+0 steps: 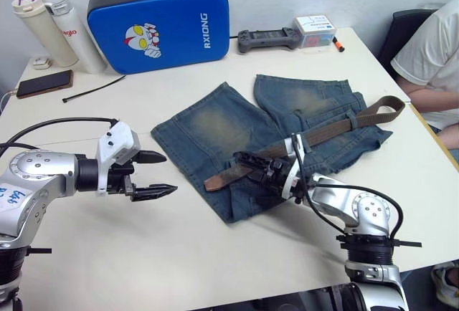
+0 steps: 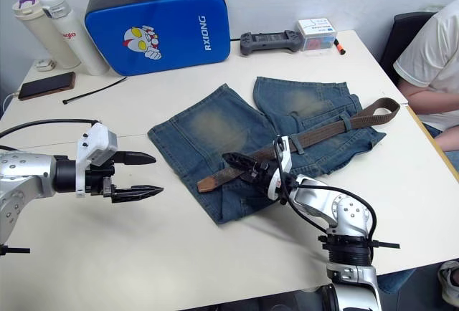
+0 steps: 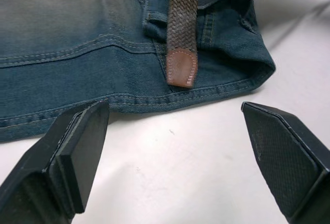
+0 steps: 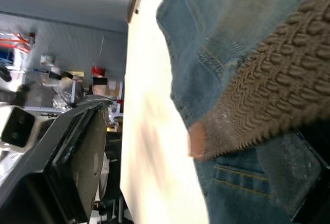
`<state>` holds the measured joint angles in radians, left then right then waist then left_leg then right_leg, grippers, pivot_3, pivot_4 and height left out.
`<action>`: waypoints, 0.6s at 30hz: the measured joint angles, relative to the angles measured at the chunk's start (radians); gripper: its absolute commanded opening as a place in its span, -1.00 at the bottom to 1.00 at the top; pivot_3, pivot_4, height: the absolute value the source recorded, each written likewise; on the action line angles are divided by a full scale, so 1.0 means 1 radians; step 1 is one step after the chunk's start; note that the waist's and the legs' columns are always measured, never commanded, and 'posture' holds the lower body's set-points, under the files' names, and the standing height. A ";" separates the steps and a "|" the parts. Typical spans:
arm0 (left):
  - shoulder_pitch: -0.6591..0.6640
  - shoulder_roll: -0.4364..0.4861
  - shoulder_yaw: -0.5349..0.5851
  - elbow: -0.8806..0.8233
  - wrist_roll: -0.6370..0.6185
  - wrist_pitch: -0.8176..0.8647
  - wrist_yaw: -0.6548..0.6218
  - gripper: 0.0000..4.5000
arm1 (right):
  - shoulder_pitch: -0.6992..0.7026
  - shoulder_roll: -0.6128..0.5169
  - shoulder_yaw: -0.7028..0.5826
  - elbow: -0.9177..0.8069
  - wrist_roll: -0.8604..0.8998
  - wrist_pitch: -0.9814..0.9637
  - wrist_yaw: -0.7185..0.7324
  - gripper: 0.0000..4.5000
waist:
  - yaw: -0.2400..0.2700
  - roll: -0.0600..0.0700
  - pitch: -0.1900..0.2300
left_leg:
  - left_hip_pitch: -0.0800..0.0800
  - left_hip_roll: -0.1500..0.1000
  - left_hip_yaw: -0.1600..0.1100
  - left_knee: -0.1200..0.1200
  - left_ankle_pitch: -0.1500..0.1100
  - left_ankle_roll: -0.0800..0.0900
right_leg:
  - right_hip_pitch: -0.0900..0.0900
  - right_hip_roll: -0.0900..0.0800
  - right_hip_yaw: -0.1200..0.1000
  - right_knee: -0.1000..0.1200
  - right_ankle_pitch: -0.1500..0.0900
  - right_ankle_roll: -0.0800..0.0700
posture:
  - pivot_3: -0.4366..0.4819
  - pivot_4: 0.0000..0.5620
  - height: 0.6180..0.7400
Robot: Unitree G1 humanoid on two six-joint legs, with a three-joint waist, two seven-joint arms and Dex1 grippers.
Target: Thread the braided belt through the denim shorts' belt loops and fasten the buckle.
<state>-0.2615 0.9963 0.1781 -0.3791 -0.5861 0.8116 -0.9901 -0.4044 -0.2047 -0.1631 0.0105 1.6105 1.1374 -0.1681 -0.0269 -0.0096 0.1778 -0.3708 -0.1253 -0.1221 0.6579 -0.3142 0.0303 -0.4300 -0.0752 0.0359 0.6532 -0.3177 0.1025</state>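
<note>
The braided belt (image 1: 315, 136) lies along the waistband of the denim shorts (image 1: 237, 139) on the bench (image 1: 215, 254), its long axis running diagonally: the leather tip (image 3: 181, 68) points toward the robot's left, and the far end curls off the shorts at the bench's right edge. It is dark-brown weave passing under a belt loop (image 1: 351, 121). The shorts are faded blue with paler patches. The right gripper (image 1: 247, 164) rests over the belt near its tip; its jaws are open and do not grip it yet. The left gripper (image 1: 159, 173) hovers beside the shorts, jaws wide.
</note>
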 measured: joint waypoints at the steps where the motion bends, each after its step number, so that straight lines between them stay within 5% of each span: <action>1: -0.002 0.000 0.000 0.000 0.000 0.001 0.003 1.00 | -0.001 0.000 0.003 0.007 -0.012 -0.002 0.013 0.76 | 0.000 0.000 0.000 | 0.000 0.000 0.000 0.000 0.000 0.000 | 0.000 0.000 0.000 0.000 0.000 0.000 | -0.05 -0.47 1.00; 9: -0.017 0.000 -0.004 0.010 0.004 -0.006 0.007 1.00 | -0.012 0.004 0.027 0.027 -0.089 -0.005 0.097 -0.94 | -0.001 0.000 0.000 | 0.000 0.000 0.000 -0.001 0.000 0.000 | 0.000 0.000 0.000 0.000 0.000 0.000 | -0.05 -0.47 1.00; 18: -0.059 -0.015 -0.071 0.049 0.020 -0.035 0.003 1.00 | -0.056 -0.064 -0.041 0.016 -0.047 -0.009 0.086 -0.99 | 0.001 0.000 0.000 | -0.001 0.000 0.000 0.000 0.000 0.000 | 0.000 0.000 0.000 0.000 0.000 0.000 | -0.05 -0.47 1.00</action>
<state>-0.3205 0.9814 0.1072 -0.3304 -0.5665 0.7766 -0.9870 -0.4605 -0.2690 -0.2038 0.0265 1.5636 1.1281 -0.0822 -0.0261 -0.0098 0.1777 -0.3714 -0.1255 -0.1221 0.6575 -0.3143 0.0305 -0.4300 -0.0754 0.0359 0.6529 -0.3177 0.1025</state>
